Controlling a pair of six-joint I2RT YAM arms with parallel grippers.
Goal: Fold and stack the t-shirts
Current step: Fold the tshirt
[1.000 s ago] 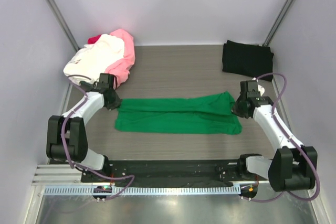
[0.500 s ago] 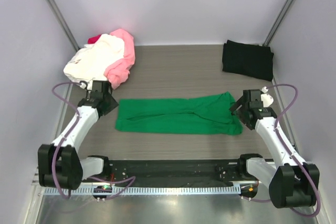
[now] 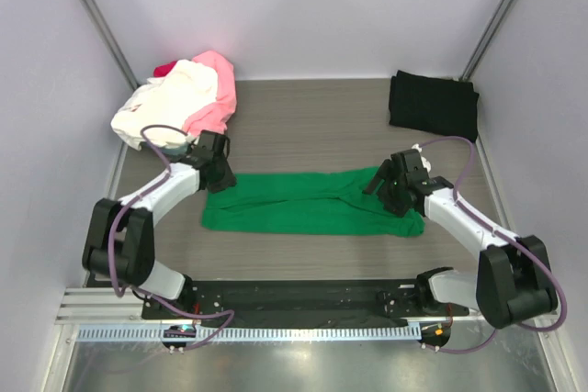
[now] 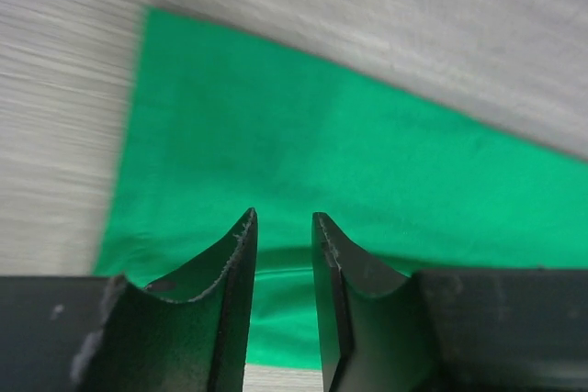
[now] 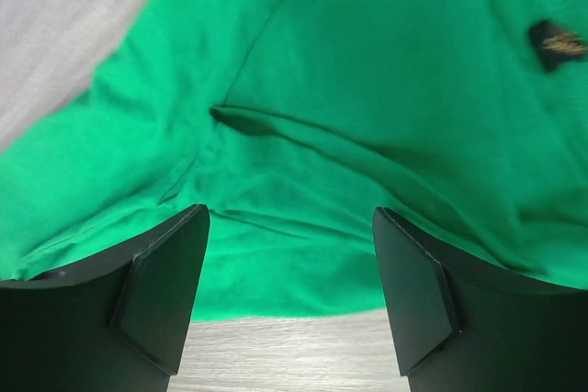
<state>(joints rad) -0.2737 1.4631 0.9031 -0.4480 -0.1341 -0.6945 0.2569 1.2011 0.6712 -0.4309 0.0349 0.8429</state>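
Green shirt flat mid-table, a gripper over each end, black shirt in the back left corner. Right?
No: top external shows the black shirt in the back right corner. Rest holds: green shirt flat mid-table, left gripper and right gripper over its ends.

top: high above near edge, whole grey wood-grain desk | wrists: close, looking down | shared: bright green cloth t-shirt
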